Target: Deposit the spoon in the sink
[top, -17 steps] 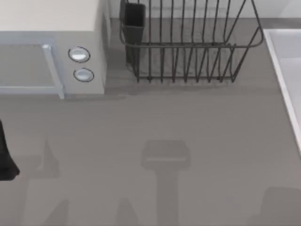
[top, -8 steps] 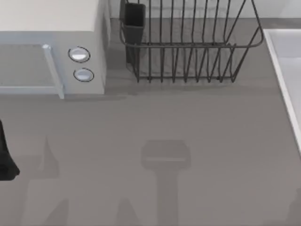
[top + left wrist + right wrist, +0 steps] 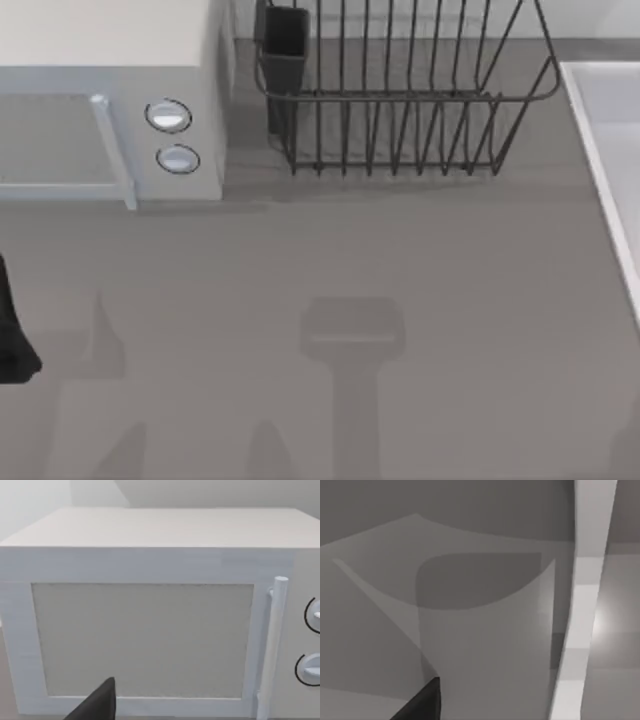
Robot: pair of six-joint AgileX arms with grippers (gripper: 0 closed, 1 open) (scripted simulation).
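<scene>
No spoon visible; sink (image 3: 610, 150) at the table's right edge — jaws' state unclear, so release might miss the basin.

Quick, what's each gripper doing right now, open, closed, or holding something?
Left gripper: cannot be told; a dark fingertip shows in front of the white box.
Right gripper: cannot be told; a dark fingertip shows beside the sink rim.

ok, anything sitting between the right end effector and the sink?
Nothing visible. The right end effector looks at the sink rim across bare table. The wire rack stands at the back, left of the sink, and the microwave, faced by the left end effector, is at the far left.
</scene>
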